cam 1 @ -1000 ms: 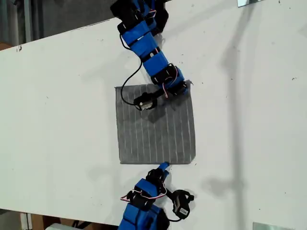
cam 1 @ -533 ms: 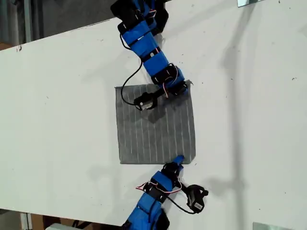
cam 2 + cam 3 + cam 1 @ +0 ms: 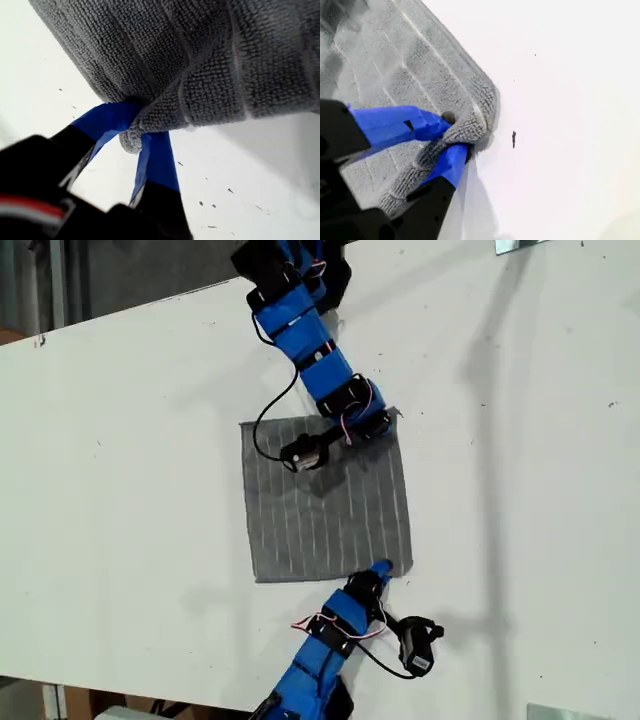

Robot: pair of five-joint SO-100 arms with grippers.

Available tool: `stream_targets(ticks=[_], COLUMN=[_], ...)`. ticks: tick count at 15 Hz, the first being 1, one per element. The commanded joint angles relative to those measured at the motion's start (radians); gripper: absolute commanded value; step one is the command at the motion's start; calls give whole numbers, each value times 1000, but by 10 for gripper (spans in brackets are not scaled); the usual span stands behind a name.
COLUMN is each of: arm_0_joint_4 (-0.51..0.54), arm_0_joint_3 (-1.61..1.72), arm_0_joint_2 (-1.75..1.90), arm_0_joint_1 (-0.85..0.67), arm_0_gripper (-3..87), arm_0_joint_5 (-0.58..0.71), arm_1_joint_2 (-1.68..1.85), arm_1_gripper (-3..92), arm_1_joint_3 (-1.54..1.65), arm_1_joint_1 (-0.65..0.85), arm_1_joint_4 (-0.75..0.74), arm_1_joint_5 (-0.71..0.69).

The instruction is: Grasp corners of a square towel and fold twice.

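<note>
The grey striped towel lies flat on the white table. My first gripper comes in from the exterior view's bottom edge and is shut on the towel's lower right corner. In the first wrist view its blue fingers pinch that corner, and the towel bunches just behind it. My second gripper reaches down from the exterior view's top and is shut on the upper right corner. The second wrist view shows that corner squeezed between the jaws of my second gripper.
A black camera module on a cable rests over the towel's upper part. Another one hangs beside the first arm. A dark speck marks the table by the second gripper. The table's far edge runs along the exterior view's upper left.
The first arm swung toward the exterior view's right along the towel's lower edge and closed on the lower right corner, nudging that edge. The second arm stayed put.
</note>
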Motion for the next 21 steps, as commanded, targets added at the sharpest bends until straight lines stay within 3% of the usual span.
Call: stream_targets(ticks=[1, 4, 5, 9, 12, 17, 21], arm_0_joint_4=[15, 337, 385, 414, 492, 623, 690], arm_0_joint_3=[-69, -374, -426, -377, -351, -190, -84], arm_0_joint_2=[0, 17, 34, 199, 339, 715, 798], arm_0_joint_1=[18, 0, -12, -87, -169, -402, -634], arm_0_gripper=[0, 0, 0, 0, 0, 0, 0], arm_0_joint_5=[25, 199, 245, 341, 391, 480, 541], arm_1_joint_2=[20, 44, 74, 218, 330, 502, 476], arm_1_gripper=[-1, -1, -1, -1, -1, -1, -1], arm_1_joint_3=[-60, -167, -184, -183, -172, -149, -86], arm_1_joint_1=[-25, -35, -37, -3, 94, 390, 669], arm_1_joint_4=[43, 150, 178, 258, 264, 316, 252], arm_1_joint_5=[2, 0, 0, -18, -112, -311, -428])
